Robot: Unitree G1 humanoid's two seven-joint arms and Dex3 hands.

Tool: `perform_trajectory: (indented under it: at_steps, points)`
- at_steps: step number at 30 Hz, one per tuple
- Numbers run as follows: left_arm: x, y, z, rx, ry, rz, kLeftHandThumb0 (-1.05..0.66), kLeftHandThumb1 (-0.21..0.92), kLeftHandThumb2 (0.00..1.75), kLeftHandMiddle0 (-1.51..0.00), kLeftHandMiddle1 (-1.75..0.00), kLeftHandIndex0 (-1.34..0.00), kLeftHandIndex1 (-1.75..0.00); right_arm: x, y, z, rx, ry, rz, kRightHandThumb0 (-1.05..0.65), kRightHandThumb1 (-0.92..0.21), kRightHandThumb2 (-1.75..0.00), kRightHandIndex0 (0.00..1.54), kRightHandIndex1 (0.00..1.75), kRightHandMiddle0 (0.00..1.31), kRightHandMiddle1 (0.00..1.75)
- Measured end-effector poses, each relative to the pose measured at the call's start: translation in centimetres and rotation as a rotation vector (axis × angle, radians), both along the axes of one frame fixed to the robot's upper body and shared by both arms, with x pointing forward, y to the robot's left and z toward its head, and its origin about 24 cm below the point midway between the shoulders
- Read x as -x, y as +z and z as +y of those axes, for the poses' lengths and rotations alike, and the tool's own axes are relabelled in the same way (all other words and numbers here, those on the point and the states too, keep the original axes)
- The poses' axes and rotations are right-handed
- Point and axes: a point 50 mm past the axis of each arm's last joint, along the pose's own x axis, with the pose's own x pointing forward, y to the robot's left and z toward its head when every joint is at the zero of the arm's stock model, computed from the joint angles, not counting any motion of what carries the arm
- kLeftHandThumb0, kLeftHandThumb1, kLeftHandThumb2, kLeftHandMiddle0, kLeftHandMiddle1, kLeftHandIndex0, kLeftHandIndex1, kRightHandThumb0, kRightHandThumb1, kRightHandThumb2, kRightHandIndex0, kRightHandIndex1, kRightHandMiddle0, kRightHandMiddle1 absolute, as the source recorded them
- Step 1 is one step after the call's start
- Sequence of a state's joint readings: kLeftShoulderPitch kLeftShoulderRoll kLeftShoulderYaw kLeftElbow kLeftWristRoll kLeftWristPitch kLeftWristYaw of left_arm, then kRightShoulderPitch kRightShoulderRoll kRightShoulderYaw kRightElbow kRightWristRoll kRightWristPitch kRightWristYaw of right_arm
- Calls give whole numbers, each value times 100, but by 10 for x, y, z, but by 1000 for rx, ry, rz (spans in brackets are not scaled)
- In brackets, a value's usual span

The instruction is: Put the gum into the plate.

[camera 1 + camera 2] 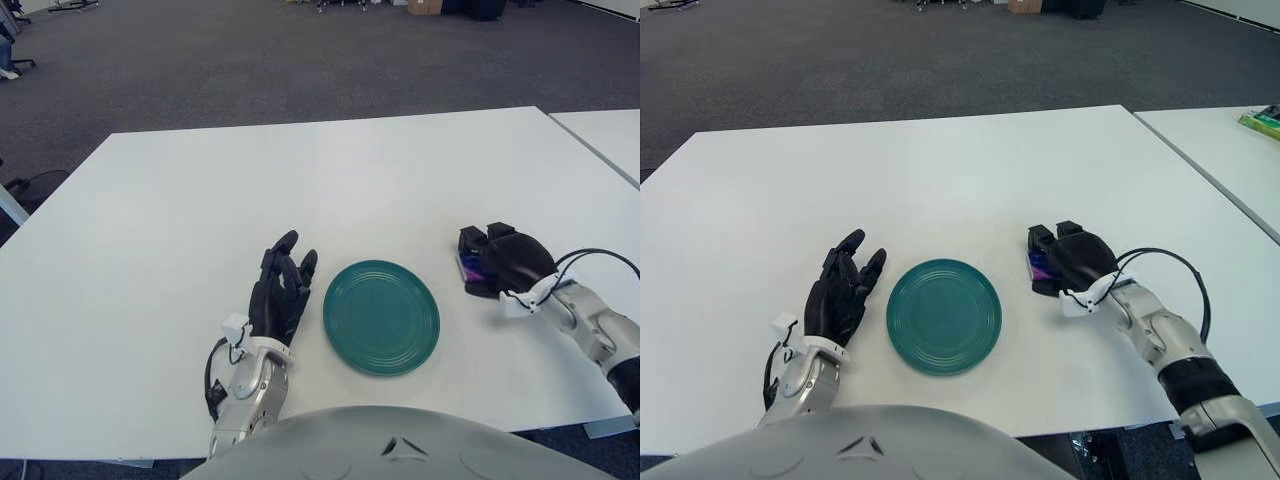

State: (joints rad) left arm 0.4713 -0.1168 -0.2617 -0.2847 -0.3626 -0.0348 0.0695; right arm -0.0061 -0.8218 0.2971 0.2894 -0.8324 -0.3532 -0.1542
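Left eye view shows a wide white rectangular desk (200,200) with a round dark-green ridged plate (381,316) lying flat near its front edge, about midway along it. Toward the desk's right edge, well apart from the plate, the right hand (505,262) lies palm down over a small purple-and-blue gum pack (468,266), its black fingers curled around it so only the pack's left end shows; the pack sits on the desk surface, outside the plate. Just left of the plate, the left hand (282,290) shows with fingers extended and loosely spread, holding nothing.
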Motion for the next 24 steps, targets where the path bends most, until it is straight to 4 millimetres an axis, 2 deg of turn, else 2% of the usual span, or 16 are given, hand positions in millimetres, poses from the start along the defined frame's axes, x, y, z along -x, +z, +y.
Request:
perform_trajectory:
  at_steps: [7,13,20,24]
  points:
    - [0,0,0,-1,0,6,-72,92,80,-48,-1,-4,-81,5,18,5,7,28,65,-37,-78,-71,83,175,29,175]
    - [0,0,0,-7,-3,7,-72,92,81,-47,0,-4,-81,1,41,23,5,76,96,-38,-72,-80,89,175,33,175]
    - [0,0,0,-16,-5,10,-72,92,81,-49,-1,-5,-82,-15,100,47,-104,112,-113,-40,-64,-90,95,175,38,175]
    - [0,-1,1,-19,-3,12,-71,92,81,-50,-2,-6,-82,-17,128,54,-173,124,-227,-40,-60,-95,100,175,40,175]
